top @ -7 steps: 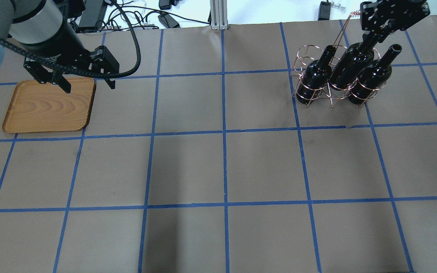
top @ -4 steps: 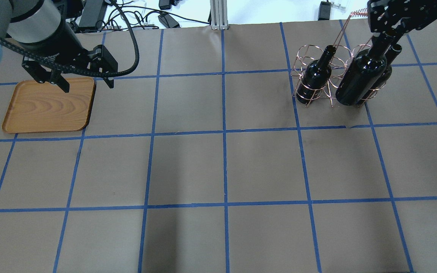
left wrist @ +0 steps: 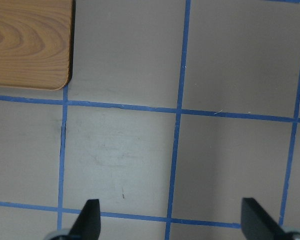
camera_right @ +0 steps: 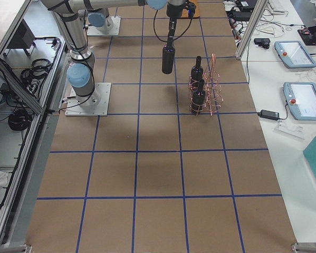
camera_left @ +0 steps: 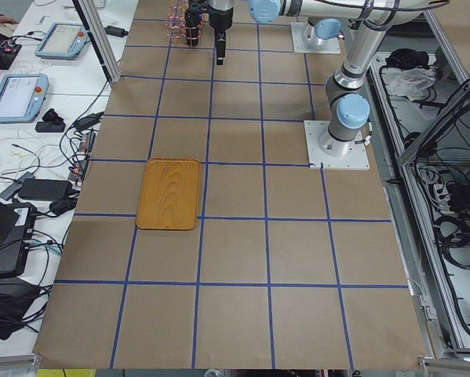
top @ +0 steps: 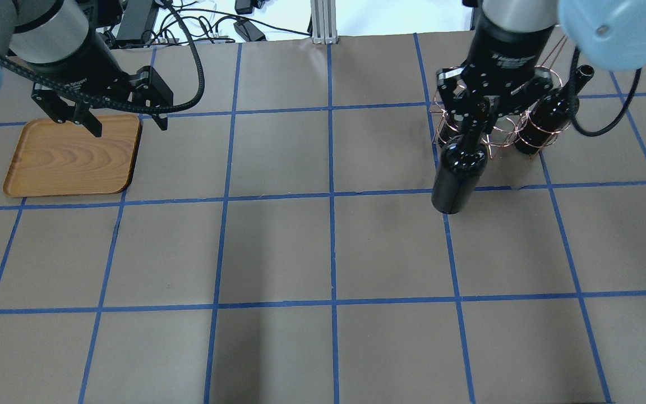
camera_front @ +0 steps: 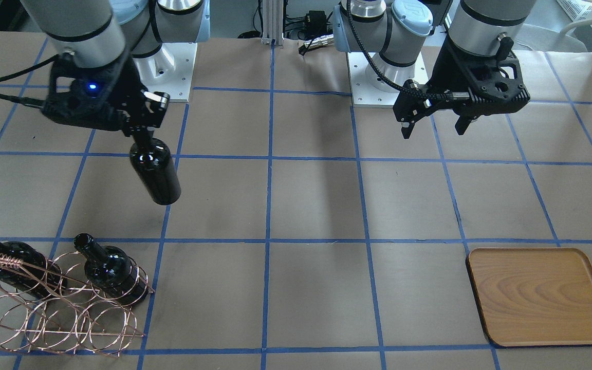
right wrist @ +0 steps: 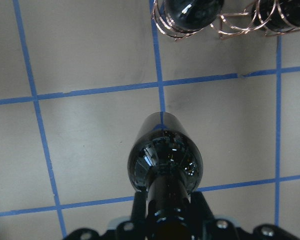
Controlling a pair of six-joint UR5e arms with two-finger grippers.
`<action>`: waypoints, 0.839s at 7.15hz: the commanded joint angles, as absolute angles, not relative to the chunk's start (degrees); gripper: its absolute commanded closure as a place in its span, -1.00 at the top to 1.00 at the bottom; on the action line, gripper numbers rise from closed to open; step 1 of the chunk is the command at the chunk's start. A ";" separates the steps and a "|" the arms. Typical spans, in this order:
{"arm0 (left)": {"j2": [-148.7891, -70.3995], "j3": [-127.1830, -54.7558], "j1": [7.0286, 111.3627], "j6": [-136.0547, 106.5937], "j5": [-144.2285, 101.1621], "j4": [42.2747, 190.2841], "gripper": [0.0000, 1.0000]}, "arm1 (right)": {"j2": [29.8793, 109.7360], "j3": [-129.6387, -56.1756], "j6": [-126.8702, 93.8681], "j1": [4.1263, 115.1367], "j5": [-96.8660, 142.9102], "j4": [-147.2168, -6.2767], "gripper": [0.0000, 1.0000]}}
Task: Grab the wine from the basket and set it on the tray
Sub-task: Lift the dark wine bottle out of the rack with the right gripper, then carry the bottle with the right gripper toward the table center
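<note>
My right gripper (top: 477,109) is shut on the neck of a black wine bottle (top: 460,174) and holds it upright above the table, just in front of the copper wire basket (top: 527,120). The held bottle also shows in the front view (camera_front: 155,172) and the right wrist view (right wrist: 165,160). Two more bottles (camera_front: 108,270) stand in the basket (camera_front: 59,313). The wooden tray (top: 70,163) lies empty at the far left. My left gripper (top: 130,128) is open and empty, hovering over bare table to the right of the tray.
Blue tape lines grid the brown table cover. An aluminium post (top: 323,22) and cables lie at the far edge. The two arm bases (camera_front: 378,67) stand on the robot's side. Operator tablets (camera_right: 300,100) rest on a side bench.
My right gripper has lifted the middle bottle out of the basket and carried it leftward and toward the robot. The left gripper has barely moved.
</note>
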State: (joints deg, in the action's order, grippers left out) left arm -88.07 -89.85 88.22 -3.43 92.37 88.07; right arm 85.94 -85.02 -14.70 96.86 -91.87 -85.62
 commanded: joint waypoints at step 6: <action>-88.15 -89.91 88.24 -3.43 92.29 88.07 1.00 | 84.29 -93.32 -50.77 121.79 -88.00 -96.30 -1.00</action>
State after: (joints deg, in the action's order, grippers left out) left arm -88.15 -89.90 88.24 -3.43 92.30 88.07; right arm 84.46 -91.67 -46.41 118.23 -89.79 -93.69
